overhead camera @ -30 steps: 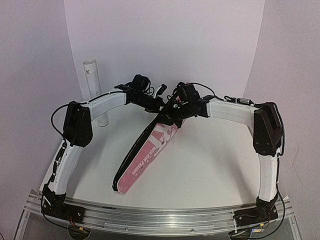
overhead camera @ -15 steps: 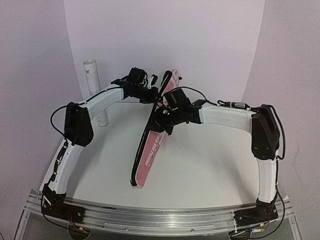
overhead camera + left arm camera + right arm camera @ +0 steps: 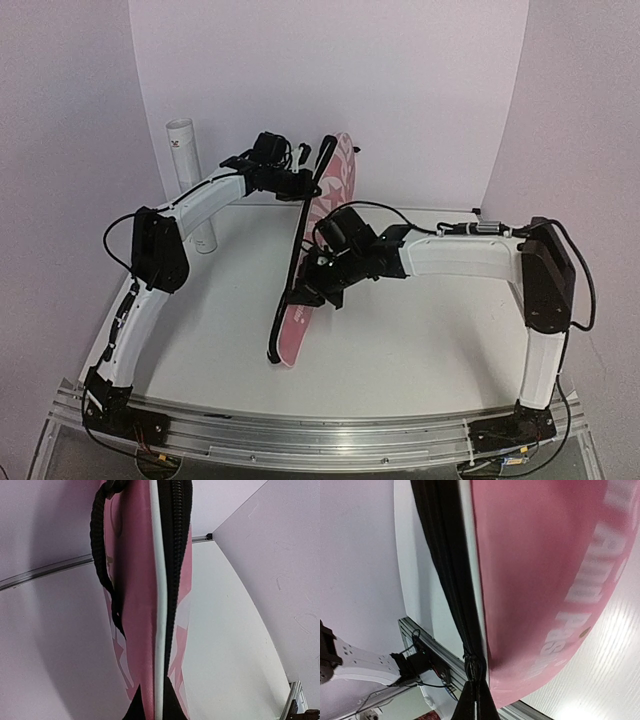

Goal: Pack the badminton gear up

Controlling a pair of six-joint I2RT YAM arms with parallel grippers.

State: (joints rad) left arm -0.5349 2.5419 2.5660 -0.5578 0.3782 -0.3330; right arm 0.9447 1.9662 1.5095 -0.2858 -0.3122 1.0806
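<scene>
The long pink bag (image 3: 343,170) hangs tilted, its upper end high at the back and its lower end (image 3: 288,345) near the table. My left gripper (image 3: 308,186) is shut on the bag's upper edge; in the left wrist view its fingers (image 3: 176,711) pinch the bag (image 3: 137,605) beside its black zipper (image 3: 177,555). My right gripper (image 3: 312,288) is shut on the zipper pull (image 3: 474,664) partway down the bag (image 3: 540,570). The badminton shuttlecock tube is in view at the back left.
The tall white shuttlecock tube (image 3: 190,185) stands upright at the back left, beside the left arm. The table's aluminium front rail (image 3: 320,435) runs along the near edge. A black carry strap (image 3: 100,555) hangs off the bag's side.
The left gripper lifted the bag's upper end, so the bag now hangs steeper. The right gripper slid down along the zipper edge toward the bag's near end.
</scene>
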